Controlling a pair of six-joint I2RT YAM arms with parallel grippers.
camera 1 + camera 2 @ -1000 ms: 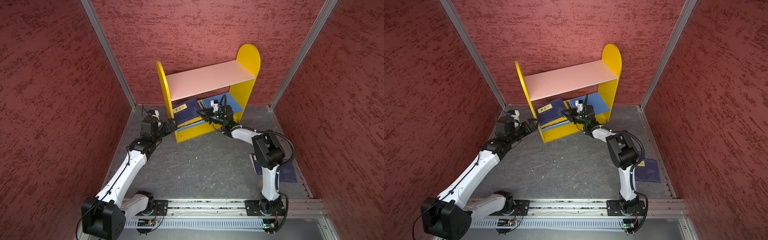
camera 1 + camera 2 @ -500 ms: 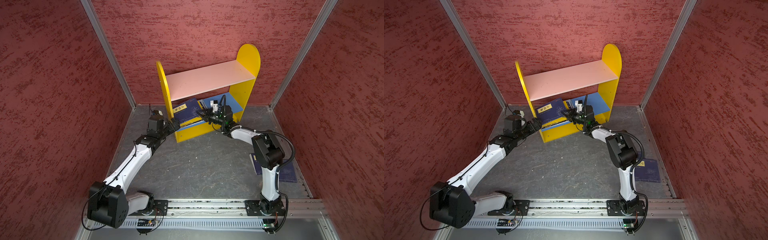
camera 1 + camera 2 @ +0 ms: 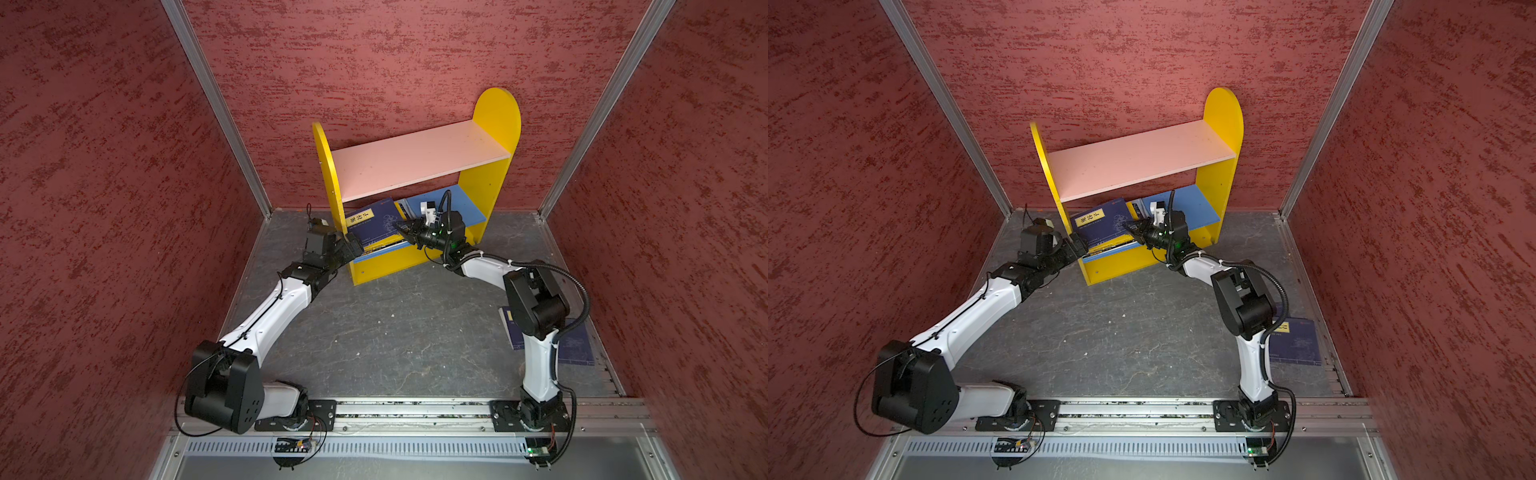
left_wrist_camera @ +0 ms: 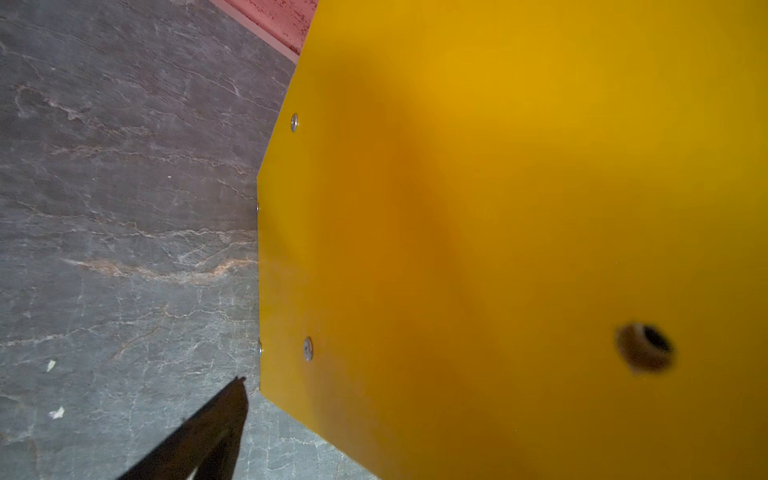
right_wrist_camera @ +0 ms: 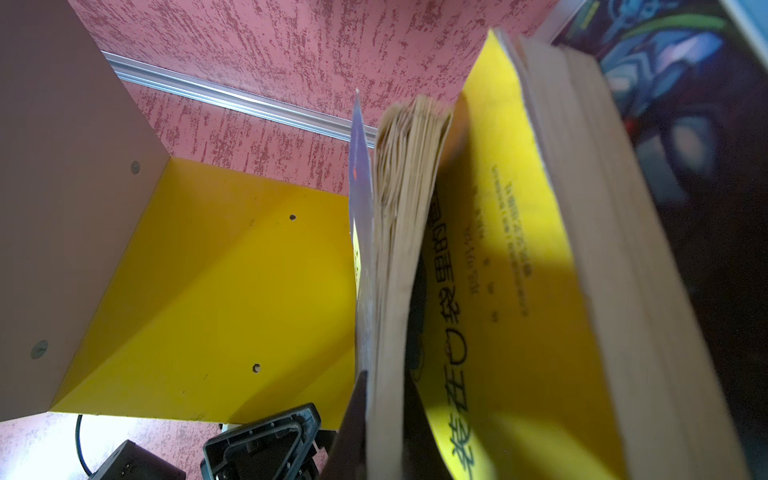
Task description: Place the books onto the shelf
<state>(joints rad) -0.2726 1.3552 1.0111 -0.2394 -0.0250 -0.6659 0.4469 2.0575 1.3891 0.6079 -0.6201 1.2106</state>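
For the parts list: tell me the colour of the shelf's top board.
The top board is pale pink, clearest in both top views.

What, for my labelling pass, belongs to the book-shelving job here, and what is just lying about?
Job: shelf; navy book in its lower tier; yellow book next to it; second navy book on the floor.
Lying about: white flecks on the floor; mounting rail.

lab test booth with red walls (image 3: pixel 415 62) and aluminium rail (image 3: pixel 415 409).

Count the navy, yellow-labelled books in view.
2: one navy book sits in the shelf's lower tier; another lies on the floor beside the right arm. More may be hidden.
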